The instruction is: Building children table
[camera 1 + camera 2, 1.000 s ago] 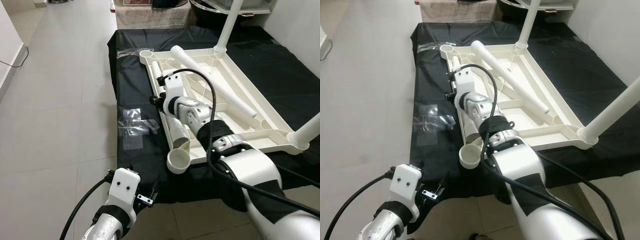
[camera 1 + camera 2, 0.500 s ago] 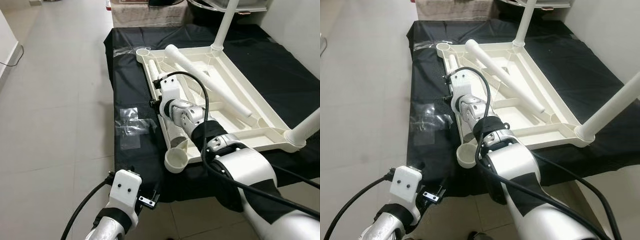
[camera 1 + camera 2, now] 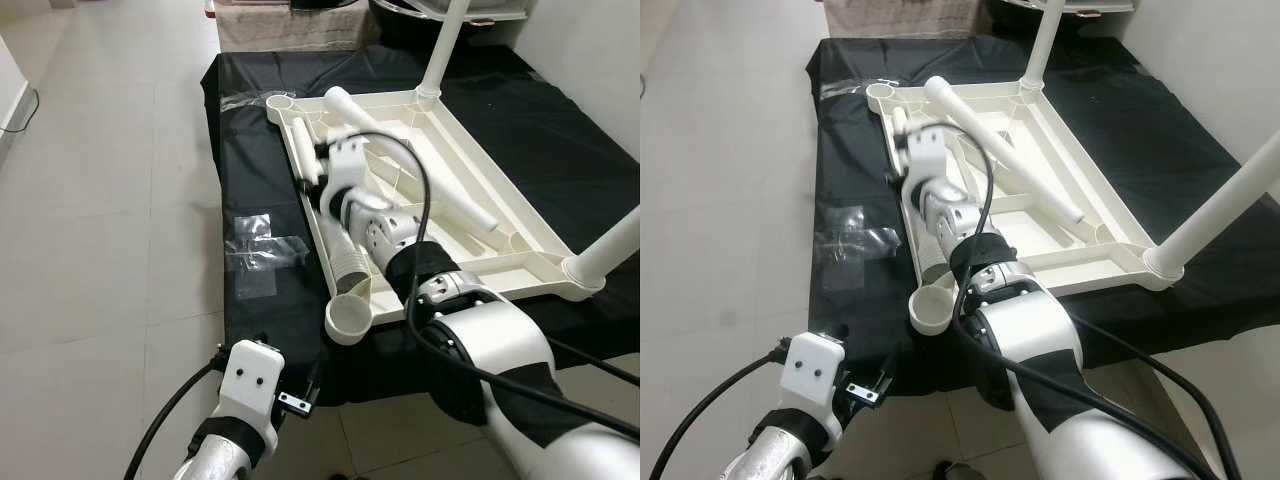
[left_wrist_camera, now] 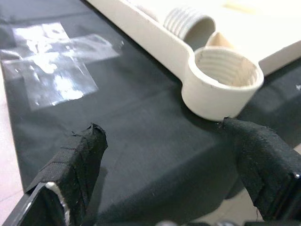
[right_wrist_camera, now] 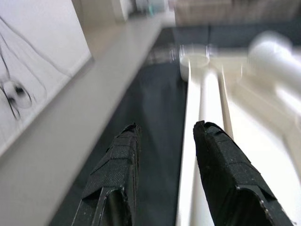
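A cream plastic tabletop [image 3: 512, 277] lies upside down on a black cloth [image 3: 255, 170]. Two white legs stand screwed in, at the far right corner [image 3: 447, 45] and the near right corner [image 3: 612, 250]. A long loose leg [image 3: 465, 197] lies across the tray, and another with a threaded end [image 3: 348, 268] lies under my right arm. The near-left socket [image 3: 349, 318] and far-left socket [image 3: 281, 101] are empty. My right gripper [image 5: 167, 128] is open over the tabletop's left rim and holds nothing. Low by the cloth's front edge, my left gripper [image 4: 162, 134] is wide open, facing the near-left socket [image 4: 221, 82].
Crumpled clear plastic wrap [image 3: 262, 250] lies on the cloth left of the tabletop. Pale tiled floor [image 3: 100, 200] spreads to the left and in front. Furniture stands beyond the cloth's far edge, and a white wall [image 3: 600, 60] rises at the right.
My right arm has lifted slightly over the tabletop's left rim, and its wrist is blurred with motion. The camera has shifted slightly. The left arm has stayed put.
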Controlling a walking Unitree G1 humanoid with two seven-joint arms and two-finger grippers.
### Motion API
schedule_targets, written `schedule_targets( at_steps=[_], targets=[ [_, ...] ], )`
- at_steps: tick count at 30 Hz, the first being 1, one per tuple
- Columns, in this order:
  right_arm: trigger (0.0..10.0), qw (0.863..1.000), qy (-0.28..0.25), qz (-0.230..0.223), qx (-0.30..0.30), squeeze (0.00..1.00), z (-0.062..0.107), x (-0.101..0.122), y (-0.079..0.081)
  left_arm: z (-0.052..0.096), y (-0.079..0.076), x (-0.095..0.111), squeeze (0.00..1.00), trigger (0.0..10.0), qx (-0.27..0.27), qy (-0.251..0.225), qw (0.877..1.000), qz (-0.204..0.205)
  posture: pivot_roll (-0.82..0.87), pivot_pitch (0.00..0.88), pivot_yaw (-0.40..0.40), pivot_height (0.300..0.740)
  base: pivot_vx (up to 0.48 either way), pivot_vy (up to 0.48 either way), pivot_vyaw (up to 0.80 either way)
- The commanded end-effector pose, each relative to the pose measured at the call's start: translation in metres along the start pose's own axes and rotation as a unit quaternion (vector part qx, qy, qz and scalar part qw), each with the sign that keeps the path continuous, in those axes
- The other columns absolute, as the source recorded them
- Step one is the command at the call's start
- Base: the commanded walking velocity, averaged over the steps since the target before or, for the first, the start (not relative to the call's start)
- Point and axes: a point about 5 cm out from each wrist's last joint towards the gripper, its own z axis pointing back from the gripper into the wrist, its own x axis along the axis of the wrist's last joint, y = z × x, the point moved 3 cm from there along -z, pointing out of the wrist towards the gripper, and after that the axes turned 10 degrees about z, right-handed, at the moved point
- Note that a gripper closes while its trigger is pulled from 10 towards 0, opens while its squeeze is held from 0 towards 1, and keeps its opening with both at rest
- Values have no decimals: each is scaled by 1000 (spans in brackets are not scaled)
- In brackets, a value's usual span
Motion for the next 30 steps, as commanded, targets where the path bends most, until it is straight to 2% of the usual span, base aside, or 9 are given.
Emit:
schedule_targets(
  at_steps=[1,6,8,10,12,14,16,22,30],
  targets=[
    [10000,1000,-3,-10,1,0,1,-6,1,1,3,-2,0,10000,11,1,1000,-2,68,162,-110,740,0,0,0],
    [10000,998,-51,-18,-14,0,8,-2,-4,-1,7,-1,0,10000,23,-7,1000,-5,75,145,-106,740,0,0,0],
    [10000,993,-112,-22,-29,0,33,-8,-9,-3,11,0,0,10000,27,-11,999,-13,79,126,-99,740,0,0,0],
    [10000,993,-112,-22,-29,0,33,-8,-9,-3,11,0,0,10000,27,-11,999,-13,79,126,-99,740,0,0,0],
    [10000,988,-149,-9,-37,0,63,-16,-11,-4,14,1,0,10000,30,-14,999,-17,75,123,-94,740,0,0,0],
    [10000,988,-149,-9,-37,0,63,-16,-11,-4,14,1,0,10000,30,-14,999,-17,75,123,-94,740,0,0,0],
    [10000,985,-165,24,-46,0,89,-25,-14,-4,17,3,0,10000,35,-18,999,-19,72,121,-85,740,0,0,0],
    [10000,986,-147,42,-63,0,125,-51,-19,-6,23,3,0,10000,45,-22,998,-22,69,120,-76,740,0,0,0],
    [10000,989,-120,35,-78,0,140,-61,-17,-8,22,0,0,10000,40,-17,999,-27,67,122,-69,740,0,324,0]
  ],
)
